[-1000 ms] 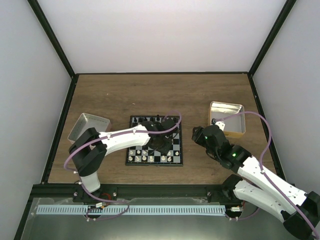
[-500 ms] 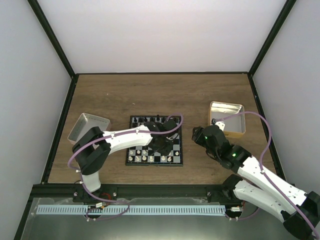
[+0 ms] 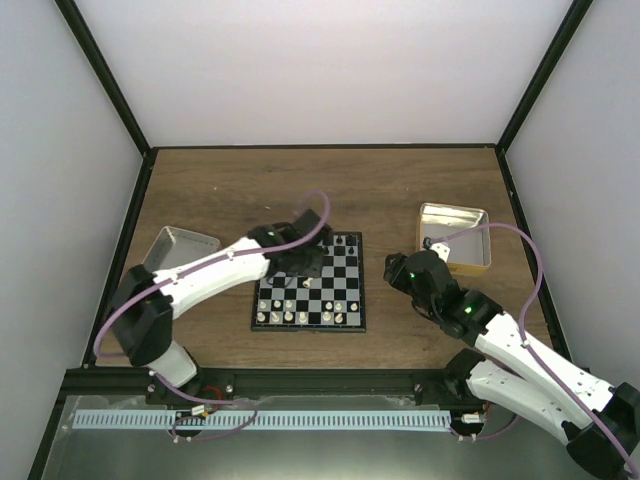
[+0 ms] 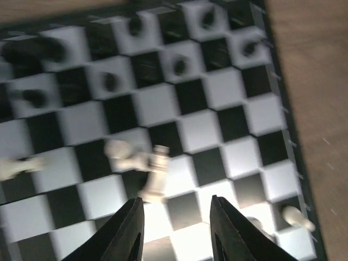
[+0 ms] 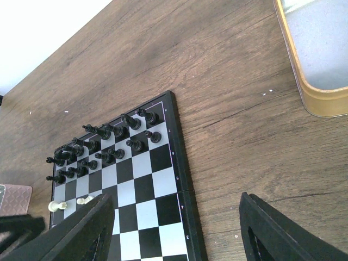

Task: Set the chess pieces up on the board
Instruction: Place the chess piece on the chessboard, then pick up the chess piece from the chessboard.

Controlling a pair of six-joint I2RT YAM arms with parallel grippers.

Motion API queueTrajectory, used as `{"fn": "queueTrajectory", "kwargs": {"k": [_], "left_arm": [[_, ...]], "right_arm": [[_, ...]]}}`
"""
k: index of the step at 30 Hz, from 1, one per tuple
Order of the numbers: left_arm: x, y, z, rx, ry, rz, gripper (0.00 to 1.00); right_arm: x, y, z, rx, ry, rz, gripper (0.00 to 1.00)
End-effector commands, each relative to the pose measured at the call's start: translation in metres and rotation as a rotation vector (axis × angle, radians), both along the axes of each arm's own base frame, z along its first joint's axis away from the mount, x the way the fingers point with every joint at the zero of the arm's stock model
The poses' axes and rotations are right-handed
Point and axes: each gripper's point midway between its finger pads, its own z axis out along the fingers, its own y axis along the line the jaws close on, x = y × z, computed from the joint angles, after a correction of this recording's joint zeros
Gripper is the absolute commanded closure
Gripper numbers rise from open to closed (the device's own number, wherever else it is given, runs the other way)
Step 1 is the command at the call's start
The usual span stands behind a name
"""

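Black chess pieces (image 5: 109, 145) on far rows of board (image 3: 335, 283), centre of bench (image 3: 230, 190). White pieces (image 3: 303, 317) line near row; few lie loose mid-board, unplaced. Left claw (image 4: 175, 212) apart, empty, above those; right claw (image 5: 174, 209) wide apart, empty.

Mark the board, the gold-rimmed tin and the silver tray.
board (image 3: 340, 273): top external view, bare squares on its right half.
gold-rimmed tin (image 3: 455, 224): top external view, bare floor inside.
silver tray (image 3: 185, 245): top external view, floor near its far edge.
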Motion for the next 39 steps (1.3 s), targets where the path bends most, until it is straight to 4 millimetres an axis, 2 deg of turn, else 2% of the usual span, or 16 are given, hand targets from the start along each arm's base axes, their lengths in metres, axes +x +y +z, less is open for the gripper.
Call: {"fn": "queueTrajectory", "kwargs": {"k": [1,4,7,16,22,30,39], "left_arm": [[0.032,0.069,0.006,0.039,-0.085,0.253,0.63],[0.047,0.100,0.007,0.013,-0.113,0.361,0.59],[0.056,0.113,0.004,-0.032,-0.119,0.424,0.57],[0.066,0.109,-0.036,-0.076,-0.067,0.510,0.52],[0.079,0.107,-0.051,-0.097,-0.070,0.560,0.52],[0.088,0.103,-0.066,-0.084,-0.063,0.576,0.71],[0.088,0.106,-0.080,-0.046,-0.048,0.576,0.73]], "right_arm": [[0.003,-0.001,0.004,0.011,-0.018,-0.011,0.35],[0.003,-0.001,0.003,0.011,-0.017,-0.010,0.35],[0.003,0.000,0.004,0.014,-0.020,-0.008,0.35],[0.003,-0.002,0.004,0.004,-0.023,-0.010,0.35],[0.003,-0.004,0.003,-0.003,-0.024,-0.012,0.35],[0.001,-0.006,0.002,-0.007,-0.025,-0.017,0.35],[0.000,-0.008,0.002,-0.006,-0.029,-0.021,0.35]]}}
